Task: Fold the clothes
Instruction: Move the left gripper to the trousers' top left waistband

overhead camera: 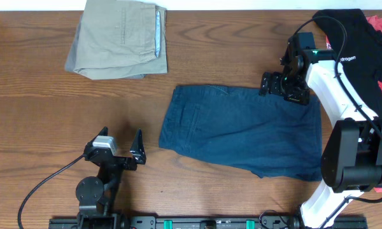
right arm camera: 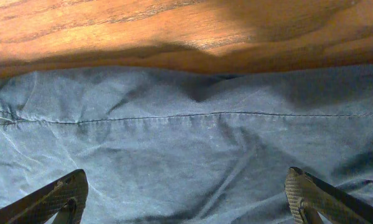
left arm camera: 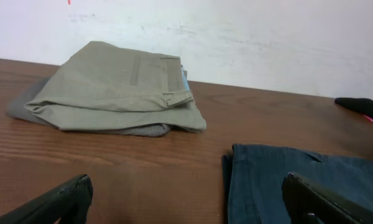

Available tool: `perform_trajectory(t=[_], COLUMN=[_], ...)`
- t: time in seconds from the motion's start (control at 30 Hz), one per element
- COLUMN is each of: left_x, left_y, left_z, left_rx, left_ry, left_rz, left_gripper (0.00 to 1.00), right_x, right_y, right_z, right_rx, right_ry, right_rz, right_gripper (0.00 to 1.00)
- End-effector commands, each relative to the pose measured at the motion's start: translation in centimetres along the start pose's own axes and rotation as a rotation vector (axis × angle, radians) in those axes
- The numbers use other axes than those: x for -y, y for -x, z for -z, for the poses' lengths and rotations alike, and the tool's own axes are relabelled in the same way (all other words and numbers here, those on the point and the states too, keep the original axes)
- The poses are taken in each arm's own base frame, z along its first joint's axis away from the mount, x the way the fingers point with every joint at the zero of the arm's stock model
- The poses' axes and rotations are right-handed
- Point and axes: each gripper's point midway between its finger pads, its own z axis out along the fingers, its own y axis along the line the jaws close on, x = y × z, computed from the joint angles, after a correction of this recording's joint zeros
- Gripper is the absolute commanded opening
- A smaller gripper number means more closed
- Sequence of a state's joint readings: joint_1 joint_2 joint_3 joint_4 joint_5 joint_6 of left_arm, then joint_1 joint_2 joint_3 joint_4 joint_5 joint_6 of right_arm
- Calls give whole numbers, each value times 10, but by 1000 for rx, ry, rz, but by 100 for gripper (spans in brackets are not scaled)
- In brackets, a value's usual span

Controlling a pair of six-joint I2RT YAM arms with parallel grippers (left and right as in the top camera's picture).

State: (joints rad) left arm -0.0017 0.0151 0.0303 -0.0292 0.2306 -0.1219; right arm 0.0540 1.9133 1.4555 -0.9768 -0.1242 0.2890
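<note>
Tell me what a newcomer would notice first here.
The navy shorts lie spread across the middle of the table, with the right gripper over their far edge, fingers open. Folded khaki shorts sit at the far left, and a black and red clothes pile sits at the far right. The left gripper is open over bare wood left of the navy shorts.

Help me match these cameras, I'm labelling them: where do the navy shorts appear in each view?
Overhead: the navy shorts lie spread flat, right of centre.
Left wrist: lower right, only one end of them shows.
Right wrist: seen close up, they fill the lower two thirds.
Shared landmark: the wooden table, whose brown grain borders the shorts in all three views.
</note>
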Motion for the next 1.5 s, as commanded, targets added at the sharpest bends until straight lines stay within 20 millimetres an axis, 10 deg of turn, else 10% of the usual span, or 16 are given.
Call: perform_trajectory(t=[0.0, 0.3, 0.7, 1.07, 1.47], left_x=[-2, 31, 68, 65, 54], left_y=[-16, -7, 59, 85, -27], left_z=[-2, 1, 19, -15, -47], left_rx=[-42, -26, 156, -206, -995], left_ry=[-2, -191, -374, -277, -153], left_rz=[-8, 100, 91, 22, 91], left_gripper=[98, 98, 98, 98, 98], right_x=[1, -8, -25, -29, -33], right_y=[-7, -34, -49, -51, -52], right_z=[-6, -40, -45, -44, -43], right_rx=[-16, -57, -115, -126, -134], right_ry=[0, 39, 150, 176, 197], right_rz=[-19, -14, -28, -30, -30], right_gripper=[99, 99, 99, 99, 99])
